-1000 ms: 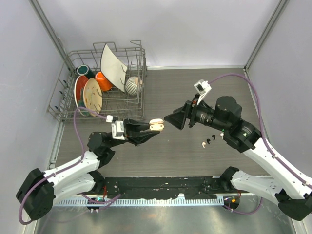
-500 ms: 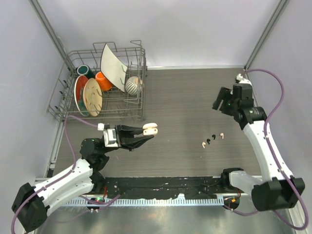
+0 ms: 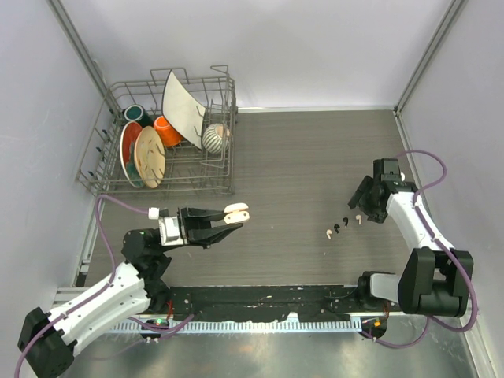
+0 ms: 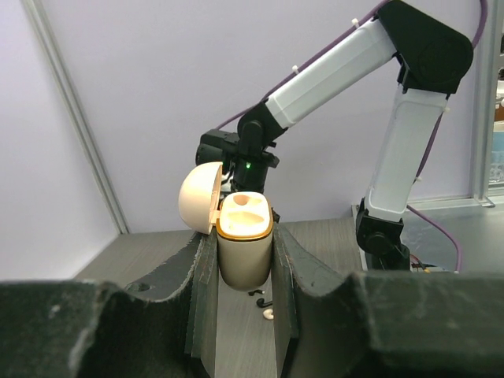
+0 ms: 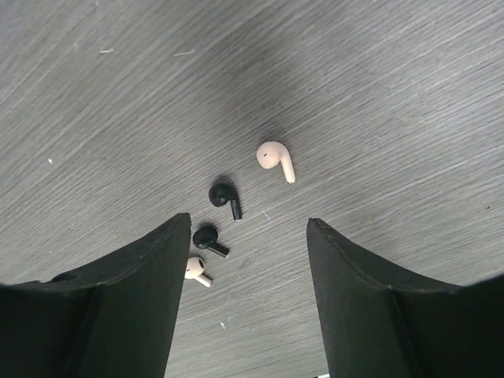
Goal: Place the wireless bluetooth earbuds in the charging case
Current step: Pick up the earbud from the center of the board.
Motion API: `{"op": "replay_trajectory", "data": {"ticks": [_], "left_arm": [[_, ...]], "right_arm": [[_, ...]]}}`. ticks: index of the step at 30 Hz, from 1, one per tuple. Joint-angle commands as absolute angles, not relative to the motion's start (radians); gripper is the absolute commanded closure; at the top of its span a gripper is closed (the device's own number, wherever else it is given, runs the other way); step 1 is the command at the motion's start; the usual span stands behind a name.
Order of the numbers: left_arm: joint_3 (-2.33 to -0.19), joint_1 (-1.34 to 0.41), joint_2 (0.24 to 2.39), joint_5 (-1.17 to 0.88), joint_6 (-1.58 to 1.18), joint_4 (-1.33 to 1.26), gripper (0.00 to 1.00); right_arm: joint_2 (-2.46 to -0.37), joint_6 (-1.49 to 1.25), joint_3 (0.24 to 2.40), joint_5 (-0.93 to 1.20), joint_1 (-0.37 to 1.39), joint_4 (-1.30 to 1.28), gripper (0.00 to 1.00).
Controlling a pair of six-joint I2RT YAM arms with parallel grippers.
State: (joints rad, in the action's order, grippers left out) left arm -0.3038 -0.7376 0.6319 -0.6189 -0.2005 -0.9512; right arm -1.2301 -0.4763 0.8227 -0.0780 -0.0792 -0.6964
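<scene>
I work in a robotics lab cell, not a home. Bare pale lavender wall panels on grey metal frame posts box in a dark grey wood-grain tabletop. My white-and-black left arm and right arm are bolted to a black mounting rail at the near edge, with purple cables exposed. A grey wire dish rack with crockery stands at far left.

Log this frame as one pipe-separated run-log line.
left gripper shut on open charging case | right gripper open above four earbuds on table | case sockets empty
</scene>
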Motion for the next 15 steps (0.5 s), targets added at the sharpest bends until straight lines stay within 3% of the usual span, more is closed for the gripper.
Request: {"op": "replay_trajectory", "data": {"ticks": [1, 5, 15], "left_arm": [[-0.308, -0.741, 0.621, -0.646, -0.189, -0.966, 1.0], [-0.31, -0.739, 0.623, -0.653, -0.186, -0.966, 1.0], [-0.327, -0.741, 0.624, -0.667, -0.181, -0.946, 1.0]], "right_arm": [[-1.252, -0.479, 0.813, -0.113, -0.081, -0.611, 0.37], [-1.292, -0.456, 0.792, -0.117, -0.081, -0.591, 0.41], [-1.342, -0.488, 0.773, -0.175, -0.081, -0.546, 0.43]]}}
